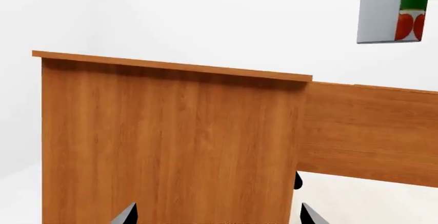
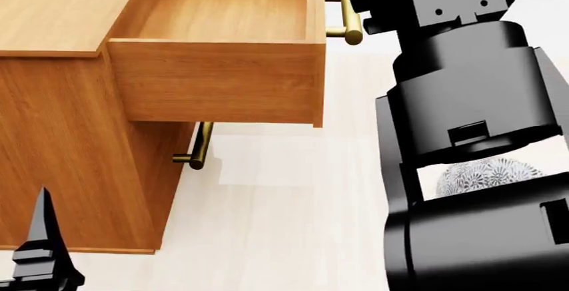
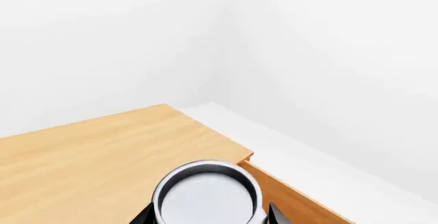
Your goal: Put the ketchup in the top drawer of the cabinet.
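ketchup: the can (image 3: pixel 207 193) sits at the bottom centre of the right wrist view, lid toward the camera, so its long axis runs straight along the gripper's line. The left wrist view catches its red and green label (image 1: pixel 413 8) in the upper right corner, hanging in open air above the wood.

right gripper: (image 3: pixel 208 215) dark fingertips peek out on either side of the can at the bottom edge, so I'd say it's clamped on the tin and carrying it.

left gripper: (image 1: pixel 217 215) two fingertips show at the bottom of the left wrist view with a wide gap and nothing between them, so it's spread and idle, parked low beside the cabinet.

top drawer: (image 2: pixel 218 81) pulled well out, upper centre of the head view, inside looks bare, brass handle (image 2: pixel 348 18) poking out at its right end.

cabinet: (image 2: pixel 53 151) fills the left of the head view; flat top in the upper left corner.

key relation: from the right wrist view the can seems to hang past the edge of the cabinet top, over the drawer cavity. My guess is it mainly needs to go down into the opening. Right arm is obviously the one for it.

edges and room: drawer walls are the thing to clear. The open box looks much wider than the can, so plenty of slack. The patterned bowl (image 2: pixel 484 174) on the floor, lower right of the head view, is well apart.
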